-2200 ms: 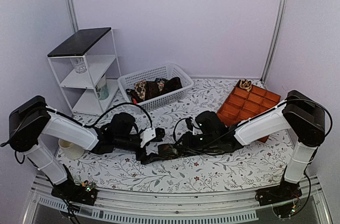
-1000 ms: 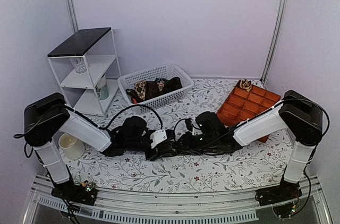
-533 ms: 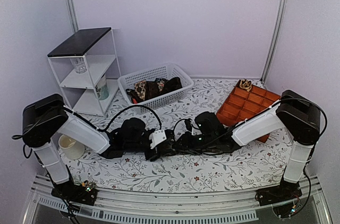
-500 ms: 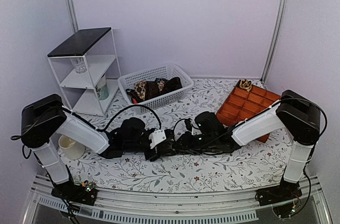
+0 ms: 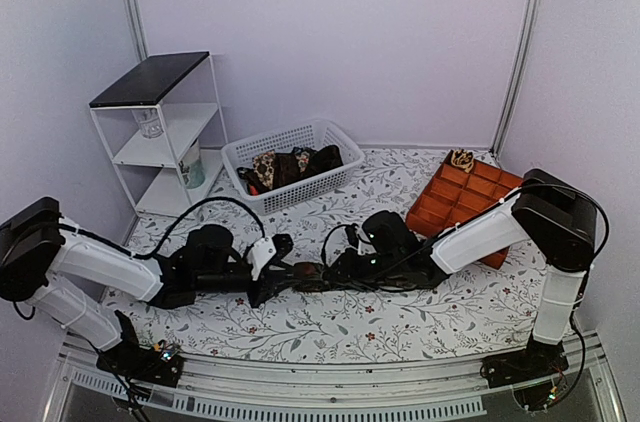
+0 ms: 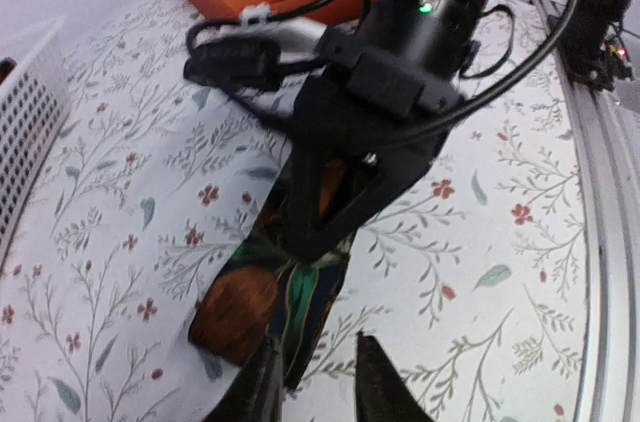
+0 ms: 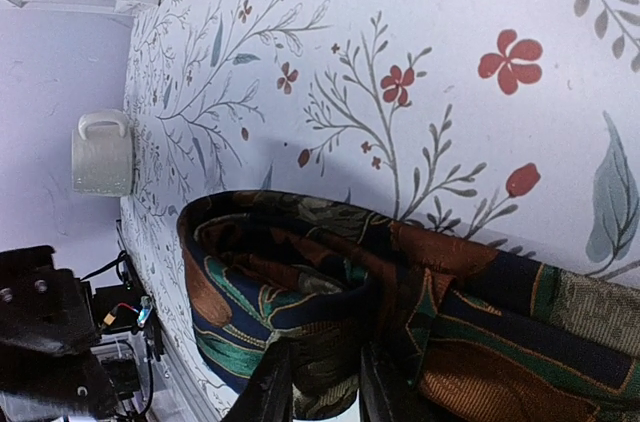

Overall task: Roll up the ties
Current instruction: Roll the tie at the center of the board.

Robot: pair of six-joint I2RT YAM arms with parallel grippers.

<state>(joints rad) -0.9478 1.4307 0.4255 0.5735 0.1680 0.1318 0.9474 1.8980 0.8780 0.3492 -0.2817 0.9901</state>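
A long, narrow necktie in dark navy with a green and rust print (image 6: 262, 310) lies on the flower-printed worktop (image 5: 420, 317), near the front middle between the two arms. Part of it is folded over into a loose curl just beyond the right jaws (the right wrist view shows an open loop, not a tight roll). The right jaws reach onto it from the right side and stand at a narrow pinch, with tie fabric between their fingers (image 7: 272, 382). The left jaws hang raised above the cloth at the tie's other end, narrow but with a gap. The tie's near corner lies below their fingers (image 6: 372, 382), and they do not grip it.

Behind, a white plastic lattice basket (image 5: 312, 184) holds a heap of more patterned ties (image 5: 290, 164). To the right sits an orange-brown compartment tray (image 5: 470, 197), with a tan spotted rolled tie (image 5: 461, 159) in its far corner compartment. A white shelf unit (image 5: 150, 79) with a black top stands at the far left.
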